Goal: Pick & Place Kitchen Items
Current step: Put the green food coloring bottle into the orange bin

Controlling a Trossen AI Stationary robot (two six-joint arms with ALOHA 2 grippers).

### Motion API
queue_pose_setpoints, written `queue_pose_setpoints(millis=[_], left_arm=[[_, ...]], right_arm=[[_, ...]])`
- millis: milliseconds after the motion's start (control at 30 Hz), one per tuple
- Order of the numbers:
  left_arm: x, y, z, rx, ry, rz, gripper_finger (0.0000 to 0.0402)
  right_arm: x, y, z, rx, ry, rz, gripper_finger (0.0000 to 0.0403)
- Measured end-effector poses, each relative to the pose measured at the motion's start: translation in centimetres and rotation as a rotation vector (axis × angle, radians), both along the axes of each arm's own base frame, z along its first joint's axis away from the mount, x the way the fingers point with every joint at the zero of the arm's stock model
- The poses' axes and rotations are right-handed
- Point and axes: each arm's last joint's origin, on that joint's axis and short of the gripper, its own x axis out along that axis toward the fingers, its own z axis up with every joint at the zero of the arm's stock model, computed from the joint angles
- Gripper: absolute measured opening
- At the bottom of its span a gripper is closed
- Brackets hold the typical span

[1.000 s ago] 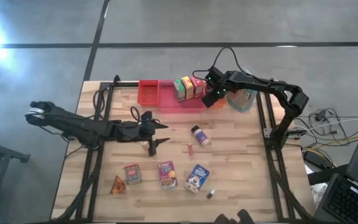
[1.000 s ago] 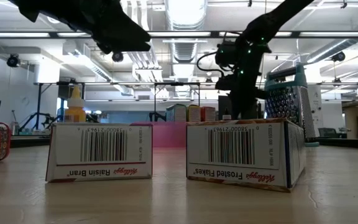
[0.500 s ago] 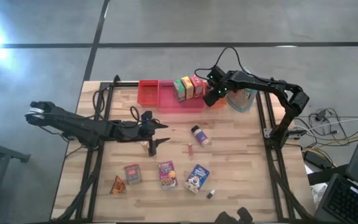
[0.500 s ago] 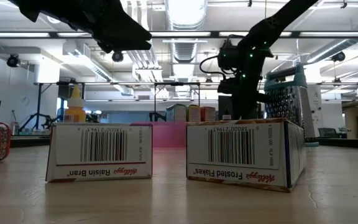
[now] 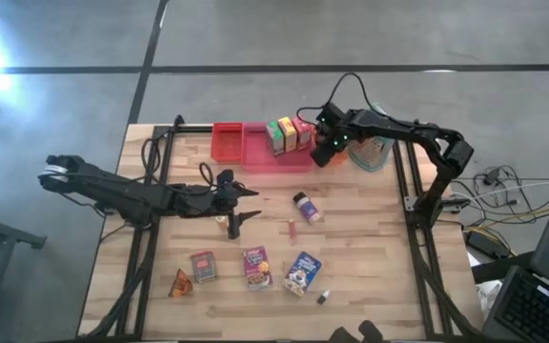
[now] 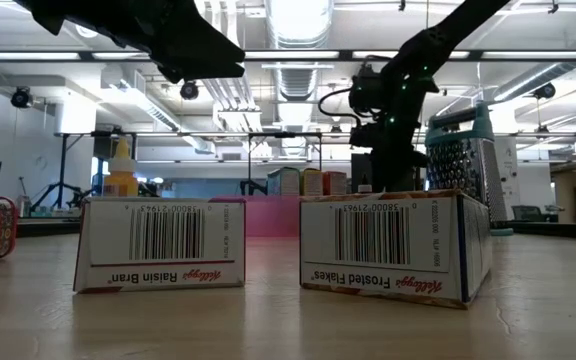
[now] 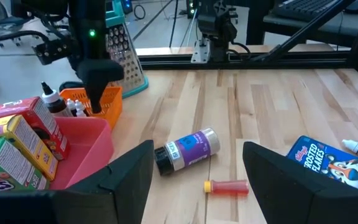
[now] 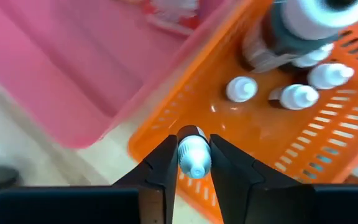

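My right gripper [image 8: 193, 154] hovers over the orange basket [image 8: 272, 130] at the table's far edge, shut on a small white-capped bottle [image 8: 194, 158]. Several more such bottles [image 8: 242, 88] stand in the basket. Beside it, the pink tray [image 5: 289, 152] holds green, yellow and red boxes [image 5: 289, 133]. My left gripper [image 7: 197, 168] waits open above the table's middle [image 5: 248, 205]. Beyond it lie a purple-labelled jar [image 7: 188, 149], a small red tube [image 7: 229, 185] and a Frosted Flakes box [image 7: 328, 165]. My right gripper pinches the small bottle by its white cap [image 8: 194, 163] between the two fingers, coming from above and pointing down. The bottle hangs upright below the fingers, over the basket's wall next to the pink tray. Whether its lower end touches the basket I cannot tell.
A red tray [image 5: 227, 141] sits left of the pink one, and a metal grater [image 5: 375, 151] stands right of the basket. On the near half lie three small boxes [image 5: 256, 267], an orange wedge [image 5: 180, 283] and a tiny bottle [image 5: 323, 297]. Black frame rails run along both table sides.
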Motion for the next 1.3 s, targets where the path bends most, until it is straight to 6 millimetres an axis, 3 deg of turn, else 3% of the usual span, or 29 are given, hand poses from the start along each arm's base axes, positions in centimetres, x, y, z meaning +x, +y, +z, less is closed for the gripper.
queue_pose_setpoints(millis=[533,733,1300], left_arm=[[0.1,0.3,0.2,0.021,-0.016,0.005,0.0252],[0.1,0.3,0.2,0.023,-0.021,0.006,0.0252],[0.2,0.3,0.5,0.070,-0.042,-0.004,0.0252]], right_arm=[[0.6,-0.6,2.1,-0.075,0.002,0.132,0.0076],[-0.1,-1.2,2.3,-0.073,0.021,0.157,0.0073],[-0.7,-3.6,-0.4,0.003,0.100,0.186,0.0081]])
